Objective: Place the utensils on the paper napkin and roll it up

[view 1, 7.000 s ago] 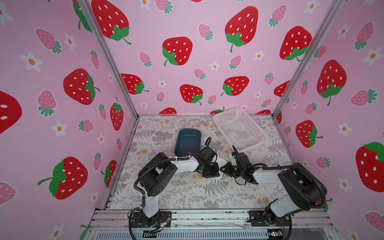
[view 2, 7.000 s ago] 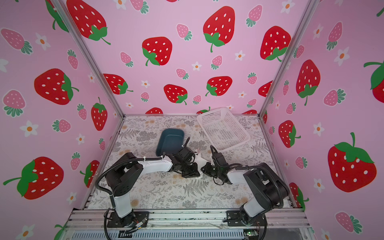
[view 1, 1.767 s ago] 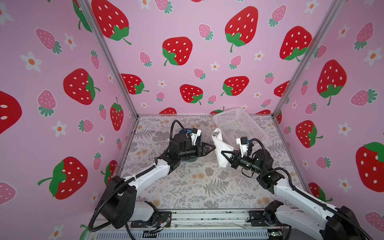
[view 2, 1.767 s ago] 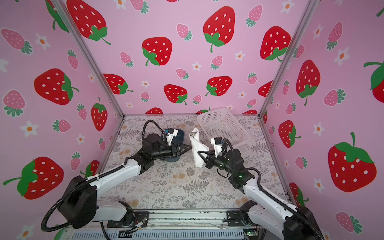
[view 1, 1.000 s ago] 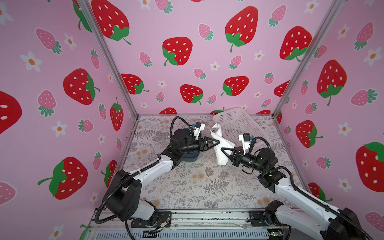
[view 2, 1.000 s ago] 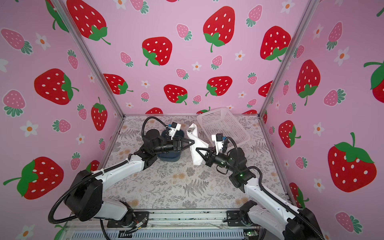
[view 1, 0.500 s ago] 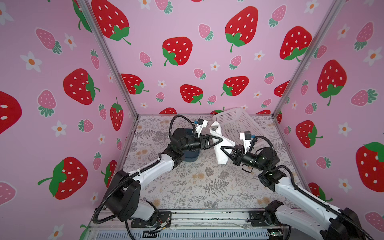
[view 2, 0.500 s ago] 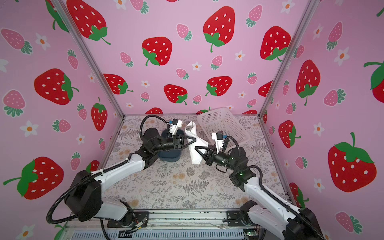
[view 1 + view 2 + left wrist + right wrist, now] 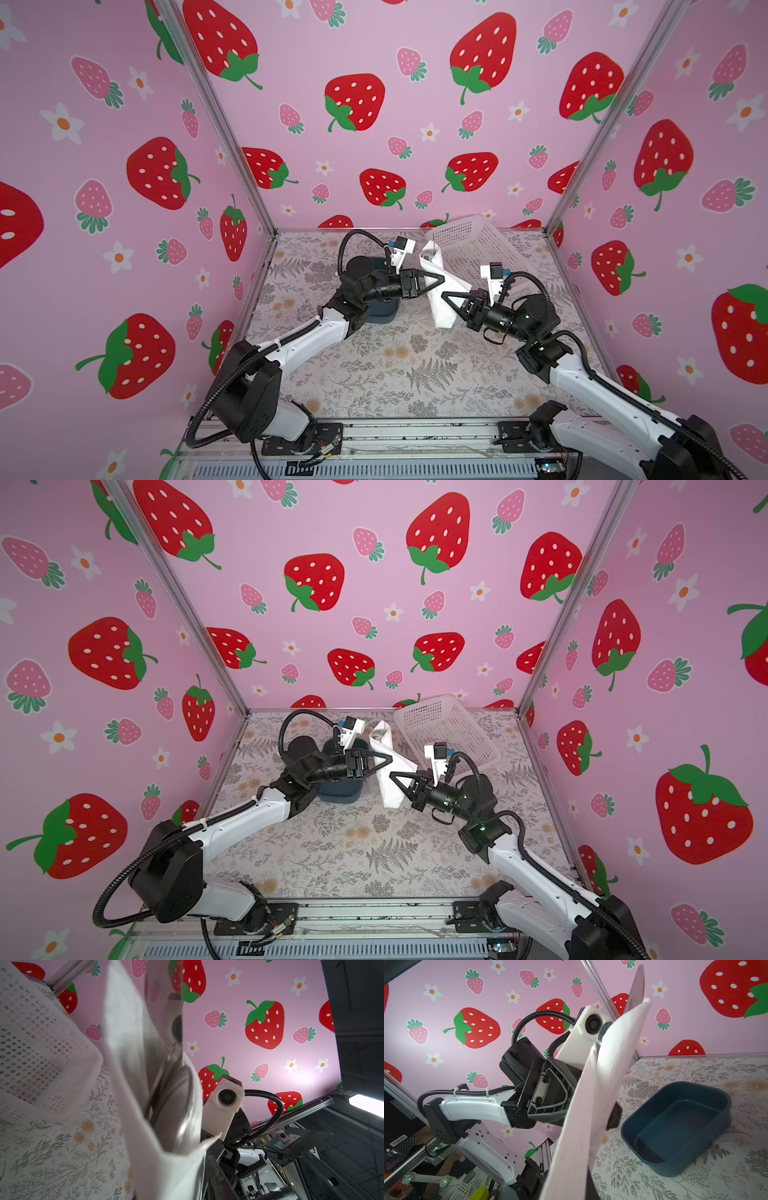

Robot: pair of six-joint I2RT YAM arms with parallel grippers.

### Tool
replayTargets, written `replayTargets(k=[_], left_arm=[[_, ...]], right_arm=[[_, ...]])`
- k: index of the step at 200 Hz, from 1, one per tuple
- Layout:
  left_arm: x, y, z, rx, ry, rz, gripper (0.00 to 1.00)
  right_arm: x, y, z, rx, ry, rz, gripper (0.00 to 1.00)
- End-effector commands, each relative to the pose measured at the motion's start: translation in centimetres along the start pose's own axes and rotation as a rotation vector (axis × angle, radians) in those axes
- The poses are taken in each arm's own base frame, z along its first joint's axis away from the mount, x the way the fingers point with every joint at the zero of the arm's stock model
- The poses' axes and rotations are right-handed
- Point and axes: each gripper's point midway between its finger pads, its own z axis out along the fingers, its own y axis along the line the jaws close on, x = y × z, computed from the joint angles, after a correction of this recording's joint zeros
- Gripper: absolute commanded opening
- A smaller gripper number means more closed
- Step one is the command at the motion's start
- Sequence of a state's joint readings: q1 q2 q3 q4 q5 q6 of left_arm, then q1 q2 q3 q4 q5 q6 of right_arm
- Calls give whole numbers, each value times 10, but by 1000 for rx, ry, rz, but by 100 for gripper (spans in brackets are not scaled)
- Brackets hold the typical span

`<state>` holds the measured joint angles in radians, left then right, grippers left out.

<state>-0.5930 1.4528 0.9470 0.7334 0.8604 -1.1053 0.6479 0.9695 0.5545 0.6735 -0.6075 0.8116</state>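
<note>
Left gripper (image 9: 440, 279) has reached the raised paper napkin (image 9: 441, 311); whether its fingers (image 9: 550, 1091) clamp, I cannot tell. Right gripper (image 9: 445, 296) pinches it. Limp paper, slippery utensils (image 9: 176, 1095): I'd grip mid-roll.

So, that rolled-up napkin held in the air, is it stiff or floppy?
Probably fairly stiff: the napkin stands straight in the air, with utensils poking from its top. The paper looks loose there, so it may unroll or let them slip.

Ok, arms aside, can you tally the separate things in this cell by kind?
Containers: 2 (dark blue plastic tub, white perforated plastic basket)
Rolled white paper napkin: 1, held above the table, metal utensils inside, number hidden
Total: 3
</note>
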Motion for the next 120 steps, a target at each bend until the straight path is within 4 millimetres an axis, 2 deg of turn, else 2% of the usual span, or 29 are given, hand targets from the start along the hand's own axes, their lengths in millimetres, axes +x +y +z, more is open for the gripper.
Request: replayTargets(k=[1,86,120], left_arm=[[-12,-29,1,69,-21,68,33],[-13,-26,-1,55,-45,67,33],[-13,-24,-1,56,-49,62,29]], right_arm=[[-21,20,1,-58,-59,-52,6],[-20,15,0,-33,-65,-40,6],[-19,12,0,-25,-64,-34,6]])
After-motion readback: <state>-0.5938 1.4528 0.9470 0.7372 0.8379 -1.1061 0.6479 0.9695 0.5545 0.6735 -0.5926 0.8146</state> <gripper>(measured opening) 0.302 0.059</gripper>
